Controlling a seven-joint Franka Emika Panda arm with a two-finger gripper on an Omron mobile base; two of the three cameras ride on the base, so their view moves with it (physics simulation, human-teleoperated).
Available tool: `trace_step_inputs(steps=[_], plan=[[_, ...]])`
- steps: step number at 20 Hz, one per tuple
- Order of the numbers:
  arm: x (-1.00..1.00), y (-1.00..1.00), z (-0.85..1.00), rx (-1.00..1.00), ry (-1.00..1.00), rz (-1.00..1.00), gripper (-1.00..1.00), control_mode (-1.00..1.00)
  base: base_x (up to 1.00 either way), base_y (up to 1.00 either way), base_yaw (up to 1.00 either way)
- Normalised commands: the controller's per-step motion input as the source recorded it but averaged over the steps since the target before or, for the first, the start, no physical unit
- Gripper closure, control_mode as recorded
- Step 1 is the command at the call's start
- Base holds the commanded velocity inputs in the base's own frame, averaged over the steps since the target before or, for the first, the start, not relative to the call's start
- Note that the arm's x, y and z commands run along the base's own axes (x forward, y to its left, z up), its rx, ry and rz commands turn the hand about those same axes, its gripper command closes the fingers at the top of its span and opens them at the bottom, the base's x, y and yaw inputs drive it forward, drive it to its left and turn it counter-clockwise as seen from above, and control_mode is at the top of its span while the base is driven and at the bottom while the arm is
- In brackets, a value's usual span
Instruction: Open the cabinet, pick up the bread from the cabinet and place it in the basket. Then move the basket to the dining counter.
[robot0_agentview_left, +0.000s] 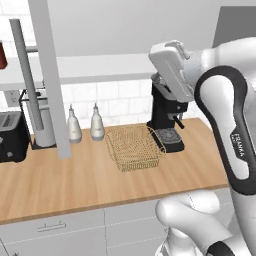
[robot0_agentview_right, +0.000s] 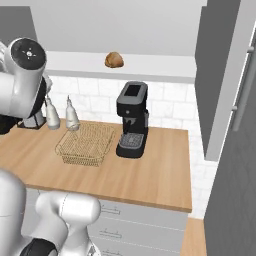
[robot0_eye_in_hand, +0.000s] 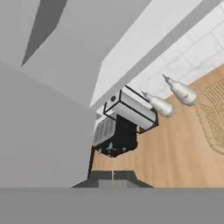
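Bread (robot0_agentview_right: 114, 59) at upper centre of the right base view on the open cabinet (robot0_agentview_right: 150, 66) shelf, basket (robot0_agentview_right: 85, 143) below on the worktop, our gripper (robot0_eye_in_hand: 113, 176) pressed together and empty; we risk clipping the door edge reaching in.

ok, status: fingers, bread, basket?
Fingers shut, holding nothing. Cabinet open, bread on its shelf. Basket empty on the worktop beside the coffee machine. Nothing blocking the bread.
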Motion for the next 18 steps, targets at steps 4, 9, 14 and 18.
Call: trace_step_inputs(steps=[4,9,14,18], plan=[[0.56,-0.76,-0.08,-0.42,0.0,-0.25,-1.0,-1.0,0.0,0.0,0.0],[0.51,-0.95,0.0,-0.21,0.0,-0.13,-1.0,-1.0,0.0,0.0,0.0],[0.22,-0.59,-0.02,-0.3,-0.1,-0.05,-1.0,-1.0,0.0,0.0,0.0],[0.34,-0.41,-0.03,-0.27,-0.2,0.0,-1.0,-1.0,0.0,0.0,0.0]])
